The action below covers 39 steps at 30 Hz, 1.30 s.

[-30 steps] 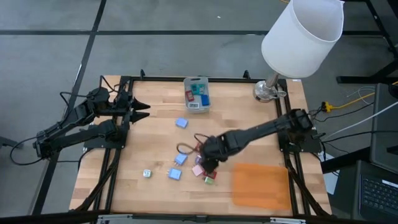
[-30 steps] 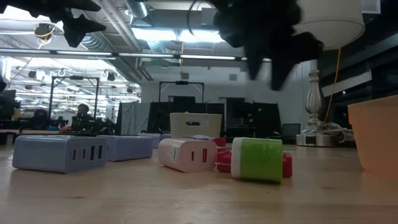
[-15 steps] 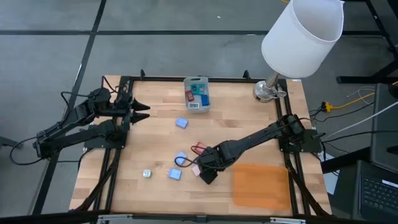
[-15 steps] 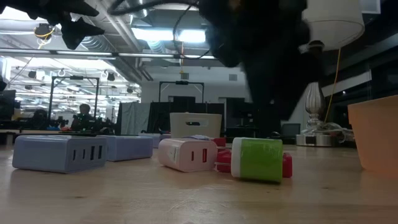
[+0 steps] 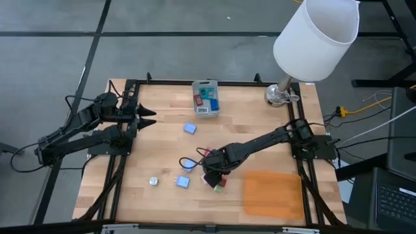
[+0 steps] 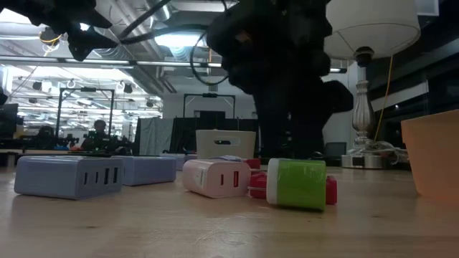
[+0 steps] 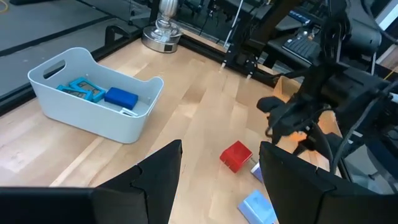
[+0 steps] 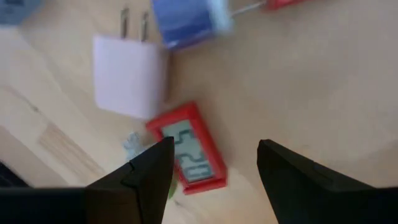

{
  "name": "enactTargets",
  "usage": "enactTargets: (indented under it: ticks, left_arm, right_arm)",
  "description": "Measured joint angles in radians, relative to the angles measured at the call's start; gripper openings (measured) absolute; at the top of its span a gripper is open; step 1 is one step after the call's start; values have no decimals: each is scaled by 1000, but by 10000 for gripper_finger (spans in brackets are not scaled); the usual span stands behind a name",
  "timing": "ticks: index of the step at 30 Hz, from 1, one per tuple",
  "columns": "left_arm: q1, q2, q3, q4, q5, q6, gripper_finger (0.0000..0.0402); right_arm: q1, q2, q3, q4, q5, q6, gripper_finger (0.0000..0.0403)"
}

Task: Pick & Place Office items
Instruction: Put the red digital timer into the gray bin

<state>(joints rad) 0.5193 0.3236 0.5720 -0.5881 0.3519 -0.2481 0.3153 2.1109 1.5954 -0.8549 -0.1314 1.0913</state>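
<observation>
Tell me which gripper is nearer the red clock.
Right. The right gripper hangs open just above the red clock. The left gripper waits open far across the table, near its left edge.

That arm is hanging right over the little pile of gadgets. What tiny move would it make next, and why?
Probably lower a little and close on the red clock. The right hand hangs open just above it, the clock lying between its fingers, with the pink plug just beside. The left hand waits near the table's far-left edge.

Red clock [image 8: 189, 149], pink plug [image 8: 129, 84], green block [image 6: 296, 183], seemingly grey bin [image 7: 93, 93].
</observation>
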Motion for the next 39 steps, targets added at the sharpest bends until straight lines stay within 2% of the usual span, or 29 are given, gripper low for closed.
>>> enactTargets:
  ticks: [12,21,31,35,39]
  left_arm:
    - [0,0,0,-17,1,-8,212]
    - [0,0,0,-22,1,16,212]
    - [0,0,0,-24,-25,27,212]
    - [0,0,0,-55,-32,27,212]
    - [0,0,0,-66,-35,27,212]
  right_arm:
    - [27,76,-1,90,-126,2,228]
    - [54,93,2,118,-119,66,228]
    - [32,102,3,110,-104,115,226]
    - [22,117,4,91,-106,117,204]
    - [14,119,5,85,-108,120,153]
